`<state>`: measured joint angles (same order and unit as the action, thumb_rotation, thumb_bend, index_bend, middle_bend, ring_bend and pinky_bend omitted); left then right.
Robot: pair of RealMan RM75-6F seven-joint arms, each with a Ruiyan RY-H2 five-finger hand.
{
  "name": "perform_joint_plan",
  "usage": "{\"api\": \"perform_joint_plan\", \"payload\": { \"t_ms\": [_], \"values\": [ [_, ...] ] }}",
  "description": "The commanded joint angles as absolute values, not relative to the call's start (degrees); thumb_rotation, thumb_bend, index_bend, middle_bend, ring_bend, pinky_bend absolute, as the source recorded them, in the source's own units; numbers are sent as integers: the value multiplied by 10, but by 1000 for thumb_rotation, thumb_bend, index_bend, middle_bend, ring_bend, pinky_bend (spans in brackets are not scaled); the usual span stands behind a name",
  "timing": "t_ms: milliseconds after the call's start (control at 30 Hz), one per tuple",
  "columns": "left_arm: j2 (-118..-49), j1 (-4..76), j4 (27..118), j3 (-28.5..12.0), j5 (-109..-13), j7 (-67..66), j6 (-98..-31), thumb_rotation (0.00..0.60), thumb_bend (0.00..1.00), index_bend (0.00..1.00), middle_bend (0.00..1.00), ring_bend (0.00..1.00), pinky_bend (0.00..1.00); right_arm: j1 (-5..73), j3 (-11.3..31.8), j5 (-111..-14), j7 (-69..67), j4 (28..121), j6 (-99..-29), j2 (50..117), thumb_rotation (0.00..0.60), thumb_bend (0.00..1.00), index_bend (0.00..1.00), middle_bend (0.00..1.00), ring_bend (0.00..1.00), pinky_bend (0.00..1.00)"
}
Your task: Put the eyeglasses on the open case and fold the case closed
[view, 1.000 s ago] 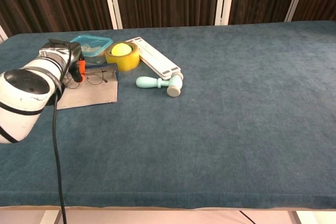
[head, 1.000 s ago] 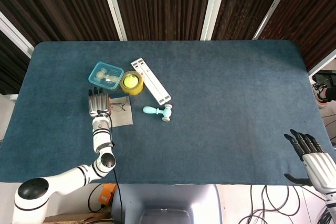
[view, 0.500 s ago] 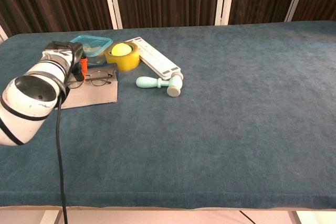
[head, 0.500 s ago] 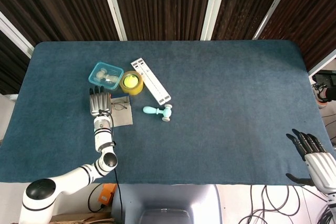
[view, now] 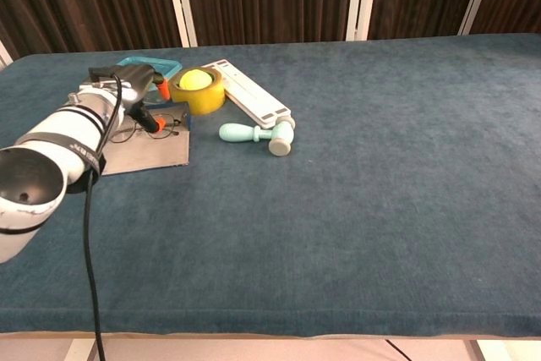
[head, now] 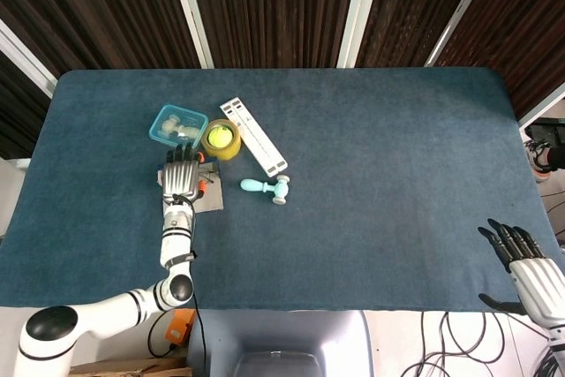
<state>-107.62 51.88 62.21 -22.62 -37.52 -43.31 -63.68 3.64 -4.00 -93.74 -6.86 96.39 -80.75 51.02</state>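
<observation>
The flat grey open case (head: pixel 208 199) (view: pixel 145 151) lies left of centre on the blue table. Thin-framed eyeglasses (view: pixel 161 129) rest on its far part; in the head view my left hand hides them. My left hand (head: pixel 182 178) (view: pixel 127 97) hovers flat over the case's far half, fingers stretched toward the back. Its orange-tipped thumb sits just beside the glasses, and I see nothing gripped. My right hand (head: pixel 528 273) stays far off at the front right edge, fingers spread and empty; it does not show in the chest view.
Just behind the case stand a teal lidded box (head: pixel 177 125) and a yellow tape roll (head: pixel 221 139) (view: pixel 196 90) with a ball inside. A white strip (head: pixel 253 136) (view: pixel 249 101) lies diagonally to their right. A pale blue handled tool (head: pixel 266 188) (view: pixel 258 134) lies right of the case.
My left hand has shifted rightward from over the case's left part to further over it, now covering the eyeglasses in the head view. The right hand has barely moved.
</observation>
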Motion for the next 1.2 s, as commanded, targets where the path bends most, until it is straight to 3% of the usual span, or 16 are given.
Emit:
{"api": "perform_joint_plan", "payload": {
  "t_ms": [33, 400, 700, 967, 1200],
  "values": [
    [-1039, 485, 728, -188, -410, -428, -659, 600, 323, 284, 34, 9, 109, 36, -41, -942, -71, 964, -810, 510, 600, 252, 0, 0, 0, 0],
    [-1037, 502, 750, -171, -340, -523, -652, 600, 291, 356, 0, 0, 92, 35, -44, -949, -84, 960, -814, 506, 600, 252, 0, 0, 0, 0],
    [-1010, 512, 779, -167, -270, -583, -644, 600, 270, 279, 0, 0, 86, 35, -45, -950, -78, 961, -812, 507, 600, 252, 0, 0, 0, 0],
    [-1012, 519, 775, -156, -264, -588, -652, 599, 267, 249, 0, 0, 86, 35, -44, -951, -78, 961, -814, 508, 600, 252, 0, 0, 0, 0],
    [-1028, 521, 741, -147, -276, -584, -662, 600, 267, 310, 0, 0, 89, 35, -45, -951, -80, 961, -814, 507, 600, 252, 0, 0, 0, 0]
  ]
}}
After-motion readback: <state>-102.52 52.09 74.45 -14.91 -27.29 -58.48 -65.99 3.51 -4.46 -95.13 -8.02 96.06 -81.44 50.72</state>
